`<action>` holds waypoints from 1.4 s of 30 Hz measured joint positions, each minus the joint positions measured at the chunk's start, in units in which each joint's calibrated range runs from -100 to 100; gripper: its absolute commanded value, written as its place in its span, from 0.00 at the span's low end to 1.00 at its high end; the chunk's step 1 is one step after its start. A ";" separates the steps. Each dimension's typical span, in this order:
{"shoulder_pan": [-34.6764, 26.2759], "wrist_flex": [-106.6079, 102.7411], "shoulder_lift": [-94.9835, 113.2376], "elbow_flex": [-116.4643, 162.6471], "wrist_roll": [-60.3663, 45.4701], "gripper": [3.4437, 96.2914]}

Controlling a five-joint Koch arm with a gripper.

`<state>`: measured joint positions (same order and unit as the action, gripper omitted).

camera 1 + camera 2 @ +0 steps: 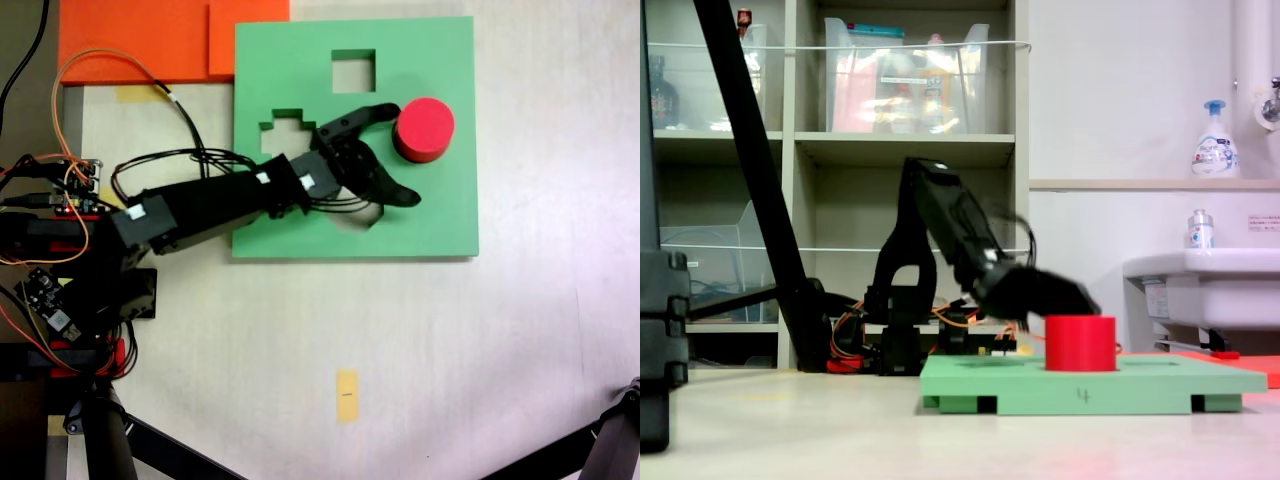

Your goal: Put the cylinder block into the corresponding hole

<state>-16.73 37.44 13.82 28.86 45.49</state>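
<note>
The red cylinder block [424, 128] stands upright on the right part of the green foam board [440, 215], in the round hole. In the second exterior view the cylinder block [1080, 343] rises from the top of the board [1090, 386]. My gripper [393, 155] is open just to the block's left in the first exterior view, with one fingertip close to the block and the other spread well away. Nothing is between the fingers. In the second exterior view the gripper [1068, 300] hovers low over the board. Another hole [366, 217] is mostly hidden under the gripper.
The board also has a square cutout [353, 70] and a stepped cutout [288, 135]. Orange foam sheets [150, 40] lie beside the board's far left corner. A yellow tape mark [346, 395] is on the table. Arm base and wires [70, 250] sit at the first exterior view's left.
</note>
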 measured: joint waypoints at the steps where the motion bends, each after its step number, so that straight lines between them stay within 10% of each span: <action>1: 0.10 -3.23 5.47 0.00 -0.83 0.85; 10: 3.47 -45.23 61.70 -4.51 -13.38 0.47; 20: 14.07 -48.36 85.50 23.71 -39.41 0.50; 42: 16.07 -30.25 85.64 69.97 -43.52 0.44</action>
<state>-0.66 7.20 99.45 98.82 1.98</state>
